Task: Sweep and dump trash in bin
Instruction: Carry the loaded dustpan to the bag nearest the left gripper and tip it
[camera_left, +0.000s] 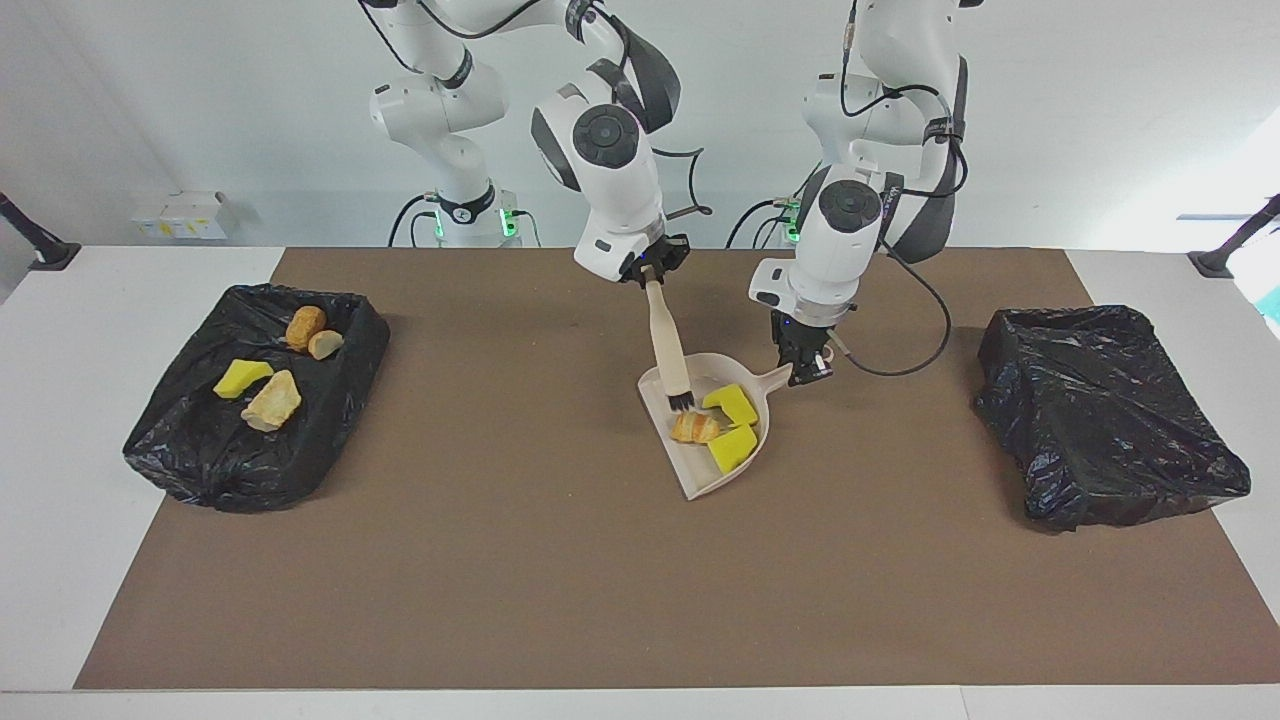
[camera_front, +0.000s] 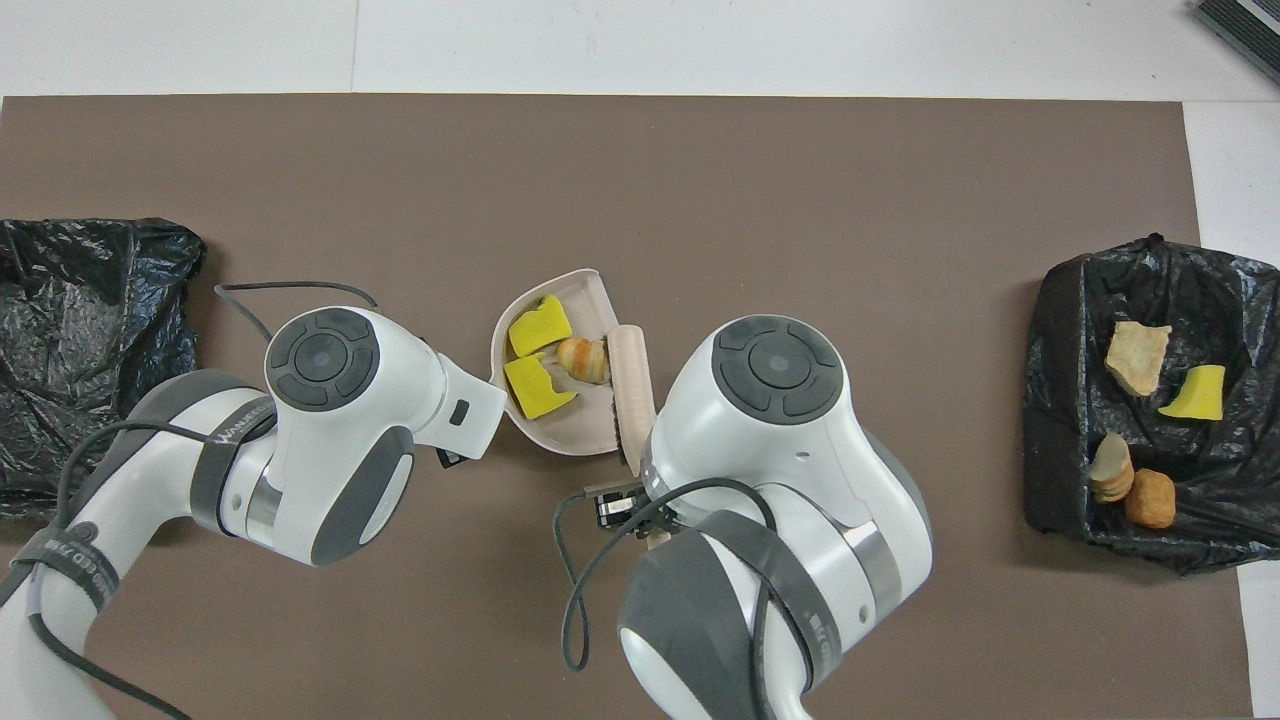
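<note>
Presently you have three trash pieces, two yellow sponge chunks (camera_left: 730, 402) and a bread-like piece (camera_left: 693, 428), inside the beige dustpan (camera_left: 745, 460). Your left gripper (camera_left: 806, 368) is clenched on its handle. Your right gripper (camera_left: 653, 278), over the pan, grasps the brush (camera_left: 667, 350). Four pieces lie in the black-lined bin (camera_left: 200, 460) at the right arm's end.

"WANWEED"-like lettering, not fully legible, on the left arm's strap (camera_front: 232, 432).
</note>
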